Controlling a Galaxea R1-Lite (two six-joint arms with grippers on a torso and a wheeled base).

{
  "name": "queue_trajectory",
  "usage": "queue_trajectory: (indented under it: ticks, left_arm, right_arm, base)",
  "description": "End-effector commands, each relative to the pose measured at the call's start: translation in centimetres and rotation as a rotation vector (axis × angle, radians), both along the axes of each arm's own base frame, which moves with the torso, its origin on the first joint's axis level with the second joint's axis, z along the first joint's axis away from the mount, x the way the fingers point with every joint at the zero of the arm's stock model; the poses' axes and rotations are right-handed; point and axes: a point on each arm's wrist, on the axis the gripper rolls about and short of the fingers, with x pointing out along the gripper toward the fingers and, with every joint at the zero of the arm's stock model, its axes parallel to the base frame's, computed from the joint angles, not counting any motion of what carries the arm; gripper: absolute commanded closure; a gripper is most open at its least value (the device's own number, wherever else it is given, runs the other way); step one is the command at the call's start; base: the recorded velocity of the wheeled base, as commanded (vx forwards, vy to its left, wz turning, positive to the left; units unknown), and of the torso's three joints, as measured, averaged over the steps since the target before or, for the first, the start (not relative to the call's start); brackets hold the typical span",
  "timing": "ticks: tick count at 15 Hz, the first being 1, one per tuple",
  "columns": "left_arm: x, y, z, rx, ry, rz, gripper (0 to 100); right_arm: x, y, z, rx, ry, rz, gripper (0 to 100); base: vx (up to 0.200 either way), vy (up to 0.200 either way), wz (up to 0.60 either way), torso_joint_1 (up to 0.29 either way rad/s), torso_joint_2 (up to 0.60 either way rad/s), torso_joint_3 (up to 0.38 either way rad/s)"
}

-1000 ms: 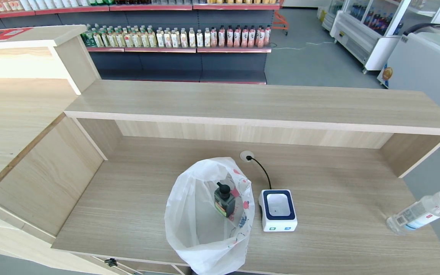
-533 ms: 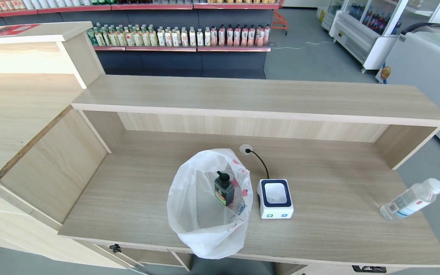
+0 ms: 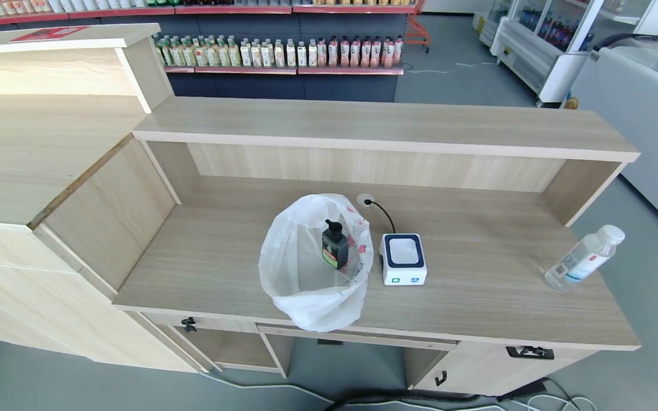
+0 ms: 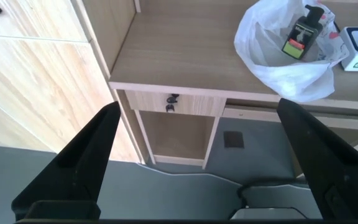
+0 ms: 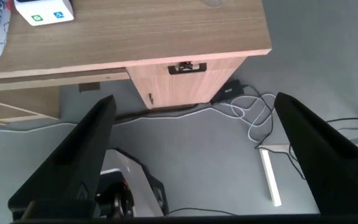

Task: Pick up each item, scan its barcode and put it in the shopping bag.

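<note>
Now the white shopping bag (image 3: pixel 315 268) is standing open on the bench (image 3: pixel 477 297), close to its front edge. Inside it a dark pump bottle (image 3: pixel 334 246) is standing upright, near the bag's wall at 2 o'clock. The scanner (image 3: pixel 402 258) is sitting just beside the bag at 3 o'clock, with its window facing up. A clear water bottle (image 3: pixel 585 258) is resting well apart at 3 o'clock, near the bench end; standing or lying, I cannot tell. The left gripper (image 4: pixel 197 109) is hanging before the bench front, released, with nothing between its fingers. The right gripper (image 5: pixel 194 99) is also released and empty, over the grey floor (image 5: pixel 229 168).
</note>
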Motion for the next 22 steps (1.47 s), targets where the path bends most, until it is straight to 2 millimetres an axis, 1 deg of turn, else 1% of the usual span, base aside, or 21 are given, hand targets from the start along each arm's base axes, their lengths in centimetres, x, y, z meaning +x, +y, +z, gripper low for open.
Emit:
queue_trajectory:
  ticks: [1, 10, 19, 20, 22]
  left_arm:
    - [0.0, 0.0, 0.0, 0.001, 0.000, 0.000, 0]
    - [0.0, 0.0, 0.0, 0.003, 0.000, -0.001, 0]
    - [0.0, 0.0, 0.0, 0.004, 0.000, -0.001, 0]
    - [0.0, 0.0, 0.0, 0.004, 0.000, -0.001, 0]
    - [0.0, 0.0, 0.0, -0.010, 0.000, -0.001, 0]
  right_arm:
    - [0.0, 0.0, -0.1, 0.002, 0.003, 0.000, 0]
    - [0.0, 0.0, -0.4, 0.005, 0.012, 0.001, 0]
    - [-0.3, 0.0, -1.3, 0.005, 0.021, 0.001, 0]
    - [-0.3, 0.0, -1.3, 0.006, 0.024, 0.003, 0]
    - [0.0, 0.0, -0.6, 0.012, 0.012, 0.004, 0]
  base:
    - [0.000, -0.200, 0.00, 0.002, 0.00, 0.002]
    - [0.000, -0.200, 0.00, 0.009, 0.00, 0.001]
    - [0.000, -0.200, 0.00, 0.004, 0.00, 0.002]
    - [0.000, 0.000, 0.00, 0.000, 0.00, 0.000]
    - [0.000, 0.000, 0.00, 0.000, 0.00, 0.000]
